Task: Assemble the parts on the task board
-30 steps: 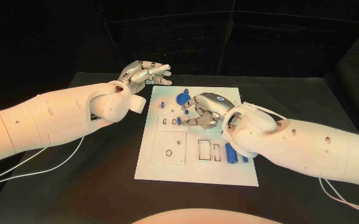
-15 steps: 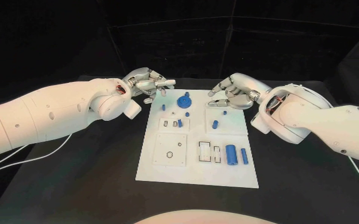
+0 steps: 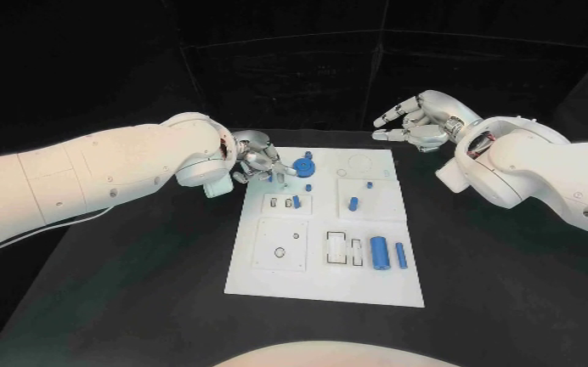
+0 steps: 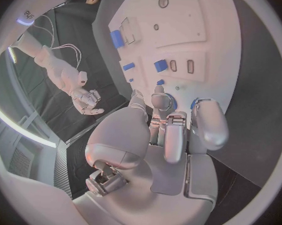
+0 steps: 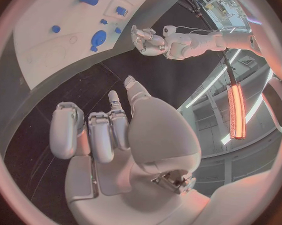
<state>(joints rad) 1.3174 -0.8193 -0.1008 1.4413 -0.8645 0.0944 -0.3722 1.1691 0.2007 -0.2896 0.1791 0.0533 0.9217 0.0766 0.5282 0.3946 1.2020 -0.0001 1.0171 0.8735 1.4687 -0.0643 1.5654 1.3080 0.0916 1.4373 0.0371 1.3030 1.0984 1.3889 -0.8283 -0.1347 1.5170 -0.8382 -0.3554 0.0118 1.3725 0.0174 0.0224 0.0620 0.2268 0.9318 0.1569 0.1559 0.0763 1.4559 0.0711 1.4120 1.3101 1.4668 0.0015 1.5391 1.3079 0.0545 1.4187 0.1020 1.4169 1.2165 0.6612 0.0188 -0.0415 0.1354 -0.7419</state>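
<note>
Black table (image 3: 147,299), dark panelled backdrop (image 3: 294,61)

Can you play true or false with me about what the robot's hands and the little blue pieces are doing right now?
1. The left hand is at the far left corner of the white board. True.
2. The right hand is holding a blue piece. False: it holds nothing and is off the board, above the black table.
3. Two blue cylinders lie side by side near the board's right edge. True.
4. The board is green. False: it is white.
5. A round blue disc sits near the left hand. True.
</note>
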